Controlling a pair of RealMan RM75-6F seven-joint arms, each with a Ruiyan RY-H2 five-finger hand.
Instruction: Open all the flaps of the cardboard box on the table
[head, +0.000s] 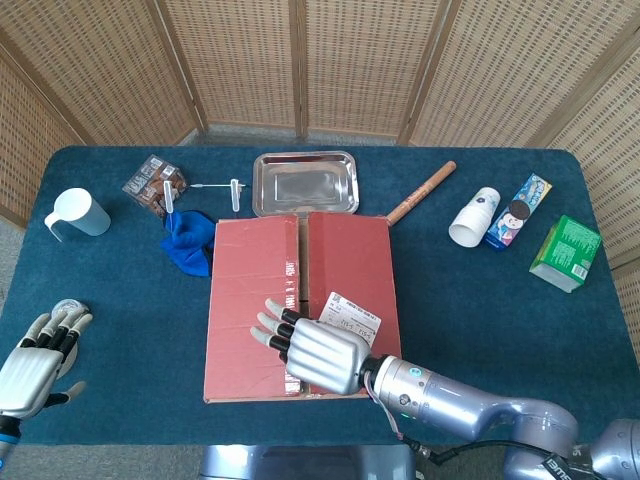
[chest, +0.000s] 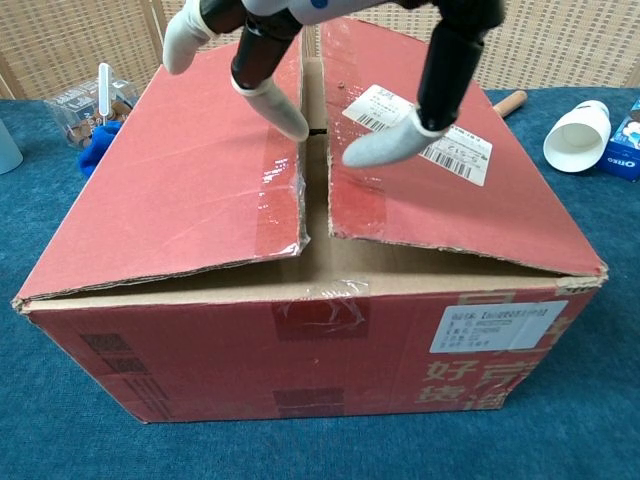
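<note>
Your right hand hovers spread and holding nothing over the near part of the box, fingertips pointing down at the seam between its two closed top flaps. Your left hand rests open, well apart at the table's near-left edge. Behind the box sits a metal tray.

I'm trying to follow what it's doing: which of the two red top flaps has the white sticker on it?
The flap on the picture's right, under the right robot hand. It carries the white barcode label; the other flap shows only clear tape.
</note>
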